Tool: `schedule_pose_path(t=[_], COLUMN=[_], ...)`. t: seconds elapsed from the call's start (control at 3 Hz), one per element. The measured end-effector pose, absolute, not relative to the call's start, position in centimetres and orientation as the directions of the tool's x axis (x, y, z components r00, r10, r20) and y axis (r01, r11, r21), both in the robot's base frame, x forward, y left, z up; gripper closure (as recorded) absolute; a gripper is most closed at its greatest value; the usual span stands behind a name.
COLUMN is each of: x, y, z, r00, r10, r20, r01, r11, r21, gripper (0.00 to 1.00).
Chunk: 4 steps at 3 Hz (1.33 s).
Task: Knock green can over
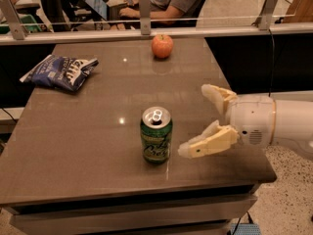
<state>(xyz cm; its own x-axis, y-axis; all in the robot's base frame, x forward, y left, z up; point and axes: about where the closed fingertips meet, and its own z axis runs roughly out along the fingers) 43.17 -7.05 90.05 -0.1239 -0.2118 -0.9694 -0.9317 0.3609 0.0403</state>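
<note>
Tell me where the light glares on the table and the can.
Camera view: two small bright glints on the table, one just left of the green can, one further back; the can's silver top shines; the apple mirrors faintly in the tabletop; the open tool hovers right of the can.

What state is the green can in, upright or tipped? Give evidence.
Upright: the green can stands on its base, silver top facing up. The gripper, fingers open, is beside it, not touching it.
</note>
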Motion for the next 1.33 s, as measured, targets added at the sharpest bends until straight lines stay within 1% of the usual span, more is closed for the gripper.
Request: schedule_pose_path(t=[0.33, 0.67, 1.0, 1.33], x=[43.1, 43.9, 45.8, 48.2], y=[-4.6, -2.7, -1.2, 0.6], z=[89.2, 88.1, 87.9, 89.8], r00=[-0.117, -0.094, -0.082, -0.055], r10=[-0.159, -0.138, -0.139, -0.163], r20=[-0.98, -0.986, -0.987, -0.985], r01=[-0.937, -0.943, -0.946, -0.948], r11=[0.346, 0.329, 0.323, 0.317], r21=[0.056, 0.044, 0.033, 0.001], gripper=[0.0, 0.0, 0.0, 0.0])
